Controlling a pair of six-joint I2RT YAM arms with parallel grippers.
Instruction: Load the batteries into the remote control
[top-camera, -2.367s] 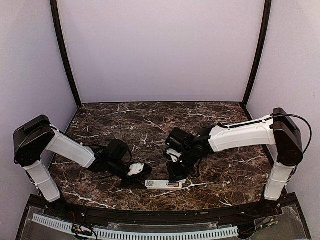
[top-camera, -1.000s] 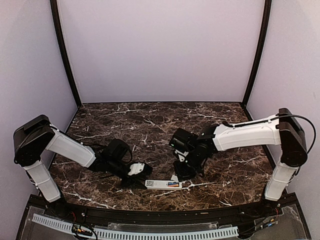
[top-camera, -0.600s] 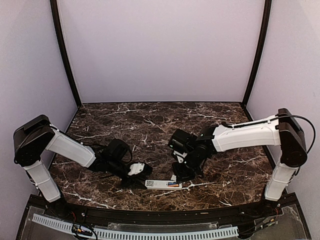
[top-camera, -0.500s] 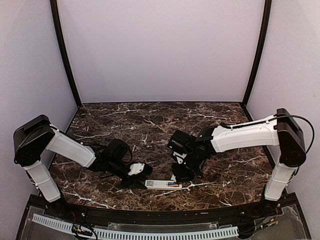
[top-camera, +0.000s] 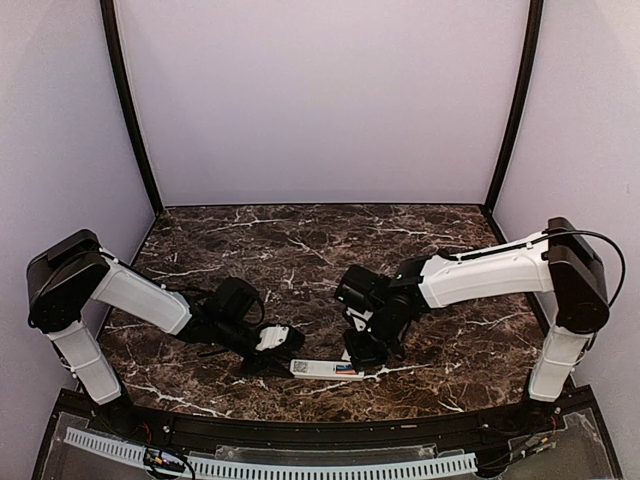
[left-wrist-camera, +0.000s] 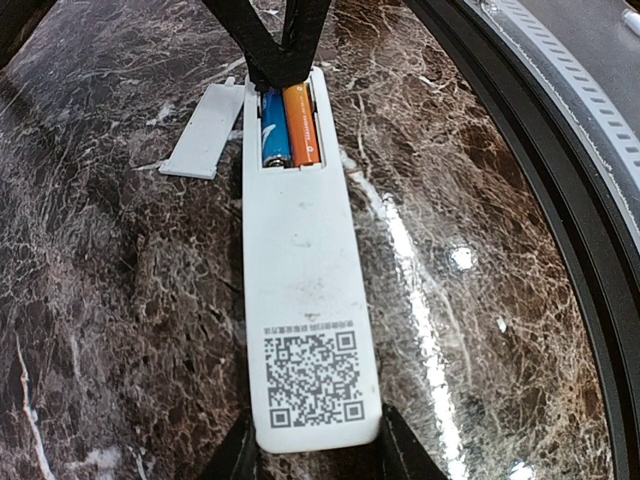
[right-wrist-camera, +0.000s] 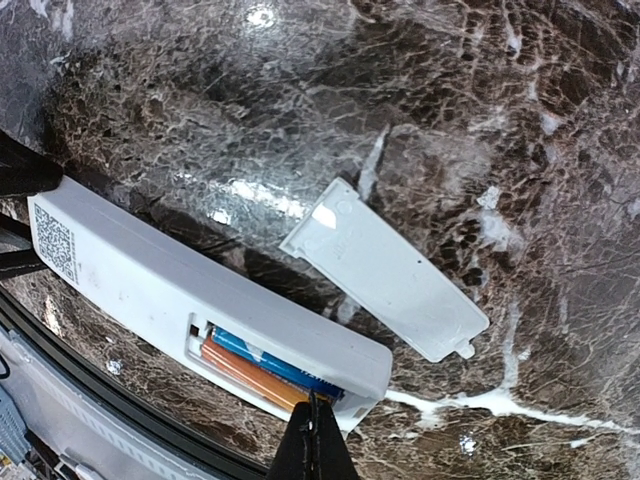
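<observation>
right arm (top-camera: 480, 270) has swung back in and dipped since a second ago - its wrist sits a touch lower and closer to the remote's battery end than it did then. nothing else has budged: the left arm (top-camera: 140, 295), the remote and the loose cover all lie where they were.

the remote control (left-wrist-camera: 305, 300) lies back-up on the desk (left-wrist-camera: 120, 300), close to the front edge, with the qr sticker at the left arm's end. the left jaws are grasping that end, one finger on each long side, pinning it flat. at the other end the recess is open, and both cells are already in it, side by side: the blue battery (left-wrist-camera: 275, 130) and the orange battery (left-wrist-camera: 302, 125). the right jaws are clenched tight into a single point, which comes down on the far ends of the two cells, touching or as good as.

to my eye this is the seating step - pushing the batteries home so they lie level in the recess. whether they have clicked fully down i can't tell from here.

the battery cover (right-wrist-camera: 385, 285) lies on the desk just beside the recess end, apart from the remote. i'd say the next move calls for the right jaws to lift off, open, pick that thin flat cover up by its edges and slide it over the recess while the left jaws hold the body steady.
</observation>
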